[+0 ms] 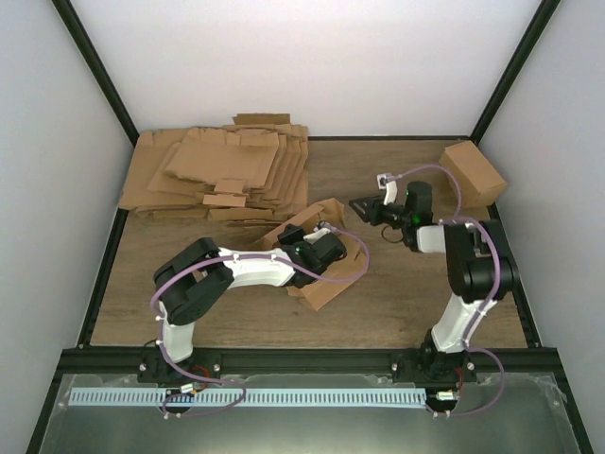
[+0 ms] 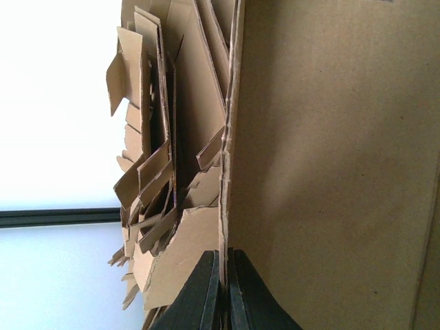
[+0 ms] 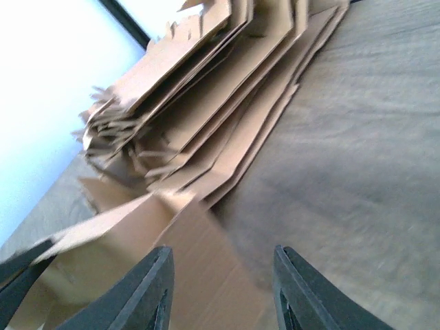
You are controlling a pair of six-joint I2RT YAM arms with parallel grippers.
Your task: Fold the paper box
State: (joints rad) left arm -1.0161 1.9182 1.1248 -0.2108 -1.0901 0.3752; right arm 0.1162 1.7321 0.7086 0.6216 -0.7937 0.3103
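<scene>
Paper box, where does it lie?

Middle of the wooden surface, half folded, flaps sticking up and out, just in front of the pile of flat cardboard sheets at the back left.

What holds it?

The left jaws, at the end of the left arm, are pressed together on one edge of it. In the left wrist view that edge runs straight up from between them, a broad brown panel of the box to its right and the pile to its left.

And the right jaws?

Spread, pinching nothing, at the tip of the right arm, just beside the box's far right flap. In the right wrist view a box panel lies past them, the pile beyond it.

Anything else there?

One made-up plain brown cardboard carton in the back right corner, well apart from the paper box
</scene>
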